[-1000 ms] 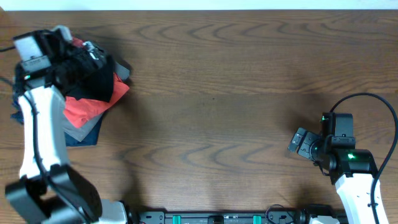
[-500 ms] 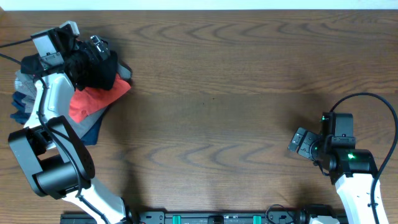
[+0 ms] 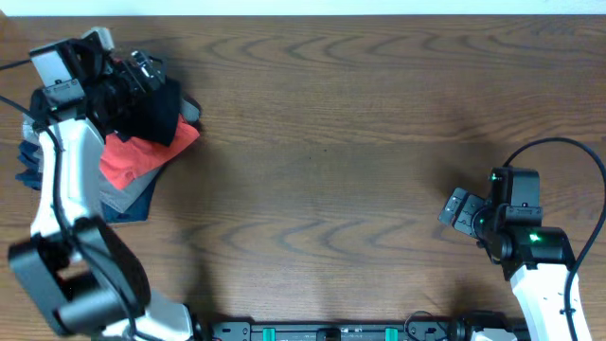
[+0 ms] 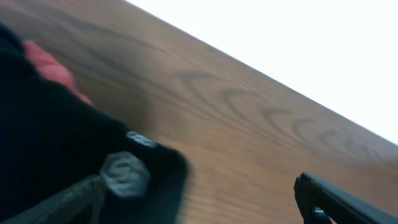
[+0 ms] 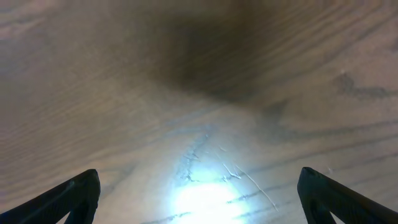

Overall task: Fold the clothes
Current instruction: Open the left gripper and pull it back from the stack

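The clothes (image 3: 157, 112), a black garment, lie bunched on top of a pile at the table's far left. In the left wrist view the black cloth (image 4: 50, 143) fills the lower left, with a small white round logo (image 4: 125, 173) on it. My left gripper (image 3: 140, 74) hovers at the garment's far edge, open wide (image 4: 199, 211). The black cloth lies against the left finger, and the right finger (image 4: 336, 200) stands well off over bare wood. My right gripper (image 3: 460, 213) is open above bare table at the right (image 5: 199, 199), with nothing between its fingers.
A red-orange shirt (image 3: 133, 156) lies under the black garment, and a bit of it shows in the left wrist view (image 4: 46, 59). Grey and navy folded garments (image 3: 123, 199) sit beneath. The table's far edge (image 3: 303, 13) runs just behind the pile.
The left gripper has opened a little wider at the black garment, and the left arm has shifted about above the pile. The right arm has barely moved.
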`<action>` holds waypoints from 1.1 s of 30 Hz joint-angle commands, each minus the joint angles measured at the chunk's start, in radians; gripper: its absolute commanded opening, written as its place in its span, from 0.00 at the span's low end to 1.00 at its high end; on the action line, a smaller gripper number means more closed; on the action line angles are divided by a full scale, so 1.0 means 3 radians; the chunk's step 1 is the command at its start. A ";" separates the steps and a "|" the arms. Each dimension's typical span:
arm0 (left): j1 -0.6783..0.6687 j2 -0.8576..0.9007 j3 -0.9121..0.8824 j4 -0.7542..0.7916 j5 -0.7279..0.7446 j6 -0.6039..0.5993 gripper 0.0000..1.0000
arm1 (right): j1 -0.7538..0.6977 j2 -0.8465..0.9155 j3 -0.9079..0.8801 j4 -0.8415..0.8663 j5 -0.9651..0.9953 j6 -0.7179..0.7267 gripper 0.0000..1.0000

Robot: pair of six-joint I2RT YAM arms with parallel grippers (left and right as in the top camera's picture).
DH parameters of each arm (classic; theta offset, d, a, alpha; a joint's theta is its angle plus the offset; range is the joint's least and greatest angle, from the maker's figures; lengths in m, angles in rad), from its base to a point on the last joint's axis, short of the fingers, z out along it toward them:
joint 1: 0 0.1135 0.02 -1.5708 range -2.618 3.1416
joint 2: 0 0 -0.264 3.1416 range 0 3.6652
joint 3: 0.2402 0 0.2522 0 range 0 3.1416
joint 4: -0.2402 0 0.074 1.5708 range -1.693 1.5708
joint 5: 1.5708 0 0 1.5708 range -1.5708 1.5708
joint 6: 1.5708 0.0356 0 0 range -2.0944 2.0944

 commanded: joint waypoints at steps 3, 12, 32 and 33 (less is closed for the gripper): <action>-0.0525 -0.0383 0.0042 -0.0656 -0.0426 0.0178 0.98 | -0.0050 0.0314 0.0057 0.0178 -0.0379 -0.0100 0.99; -0.1241 -0.0393 0.0039 -0.2333 -0.1015 0.0198 0.98 | -0.0051 0.1221 0.0347 0.0088 -0.0690 -0.0347 0.99; -0.1364 -0.1600 -0.0243 -0.3127 -0.1436 0.0207 0.99 | -0.0050 -0.0127 0.0542 -0.0459 -0.0481 -0.0304 0.99; -0.1364 -0.1793 -0.0305 -0.3042 -0.1436 0.0207 1.00 | -0.0050 -0.0289 0.0502 -0.0426 -0.0408 -0.0275 0.99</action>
